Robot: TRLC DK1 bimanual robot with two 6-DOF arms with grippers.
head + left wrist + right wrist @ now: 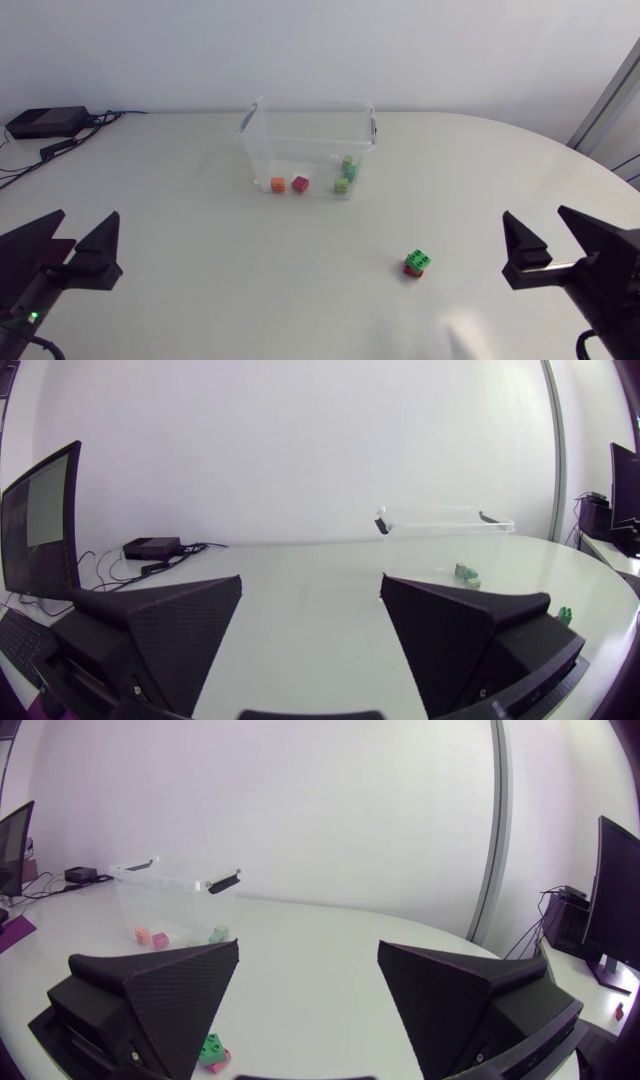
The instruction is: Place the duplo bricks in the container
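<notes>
Left gripper (87, 215) hovers at 8 o'clock well above the white table (200, 290), its two wedge fingers spread wide with nothing between them; the left wrist view shows the same broad gap (312, 585). A small black box (45, 122) with cables lies at 10 o'clock near the table's far edge.

At 12 o'clock stands the clear plastic container (258, 125) – lidless, upright, with dark handle clips. Inside it, along the near wall, lie an orange duplo brick (278, 185), a magenta brick (300, 184) just beside it, and three green bricks (344, 176) reaching back from its right end.

At about 4 o'clock from the container, well apart from it, a green-on-red brick stack (417, 263) rests on the bare table – outside the box. In the right wrist view this stack (212, 1050) shows low, just beside one finger.

Right gripper (533, 212) sits at 4 o'clock, fingers likewise wide apart and holding nothing
</notes>
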